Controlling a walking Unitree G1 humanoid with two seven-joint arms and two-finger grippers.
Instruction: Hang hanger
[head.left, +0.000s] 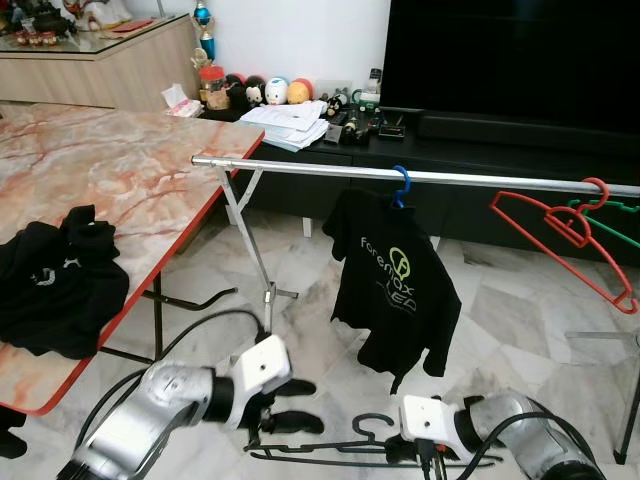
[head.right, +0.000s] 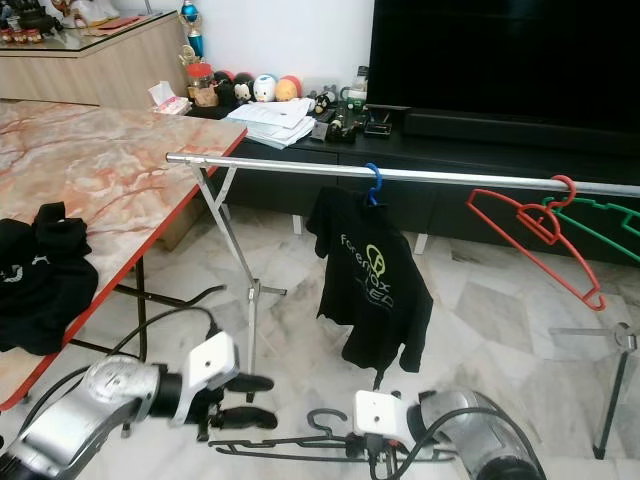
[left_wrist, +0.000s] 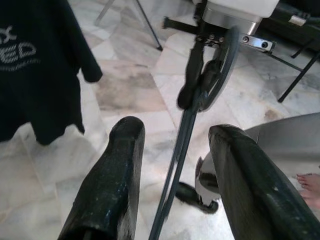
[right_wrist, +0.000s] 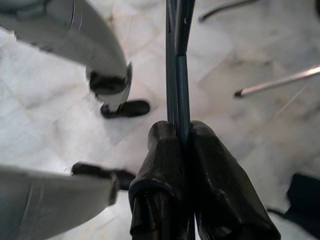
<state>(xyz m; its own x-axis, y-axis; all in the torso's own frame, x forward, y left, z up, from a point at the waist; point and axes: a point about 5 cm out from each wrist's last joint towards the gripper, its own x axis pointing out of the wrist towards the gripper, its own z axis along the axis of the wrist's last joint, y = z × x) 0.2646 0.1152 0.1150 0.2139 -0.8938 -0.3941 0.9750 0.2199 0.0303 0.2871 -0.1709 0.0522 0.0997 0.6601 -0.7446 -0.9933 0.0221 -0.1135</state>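
- The dark hanger (head.left: 330, 447) is a thin black wire-style one, held low over the marble floor, lying roughly flat with its hook (head.left: 372, 424) curling up near the middle.
- It's pinched at its right part between the right gripper (right_wrist: 179, 150) fingers, clamped tight on the bar.
- Its left end runs below the spread fingers of the left gripper (left_wrist: 175, 145), not squeezed.
- The silver rail (head.left: 400, 174) it belongs on runs left to right, farther back and higher up.
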